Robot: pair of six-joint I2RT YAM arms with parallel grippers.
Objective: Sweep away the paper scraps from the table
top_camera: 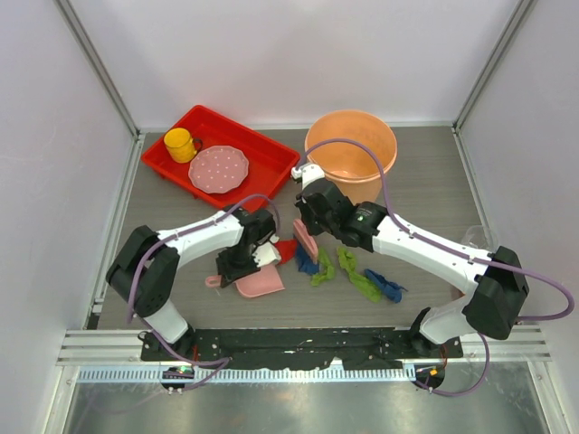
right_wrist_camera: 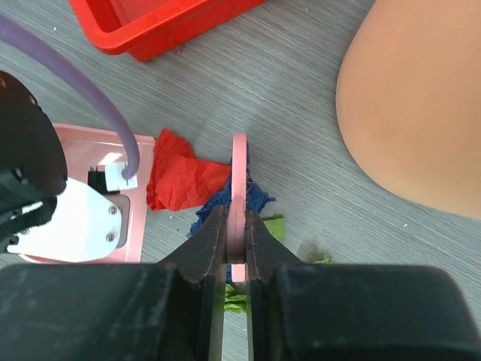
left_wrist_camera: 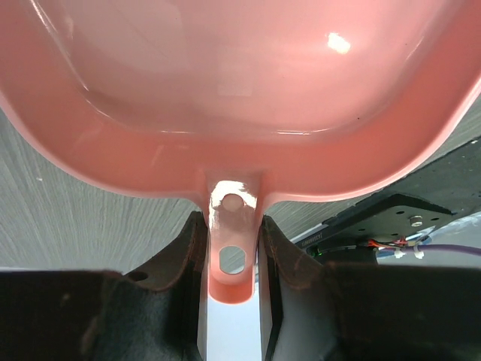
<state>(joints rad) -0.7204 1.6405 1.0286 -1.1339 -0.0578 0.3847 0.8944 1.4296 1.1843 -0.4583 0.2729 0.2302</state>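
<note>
The paper scraps lie in a loose row on the table (top_camera: 434,190): a red one (top_camera: 287,250) (right_wrist_camera: 180,177), a blue one (top_camera: 307,265) (right_wrist_camera: 261,197), green ones (top_camera: 323,268) (top_camera: 362,282) (right_wrist_camera: 274,226) and another blue one (top_camera: 387,287). My left gripper (top_camera: 226,271) (left_wrist_camera: 231,226) is shut on the handle of a pink dustpan (top_camera: 261,284) (left_wrist_camera: 240,90) resting just left of the red scrap. The right gripper (top_camera: 306,226) (right_wrist_camera: 236,218) is shut on a thin pink brush (top_camera: 305,242) (right_wrist_camera: 239,173), which stands over the red and blue scraps.
At the back left sits a red tray (top_camera: 271,154) (right_wrist_camera: 150,22) holding a yellow cup (top_camera: 181,144) and a pink dotted plate (top_camera: 218,168). An orange bucket (top_camera: 353,149) (right_wrist_camera: 421,98) stands behind the right arm. Metal rails edge the table.
</note>
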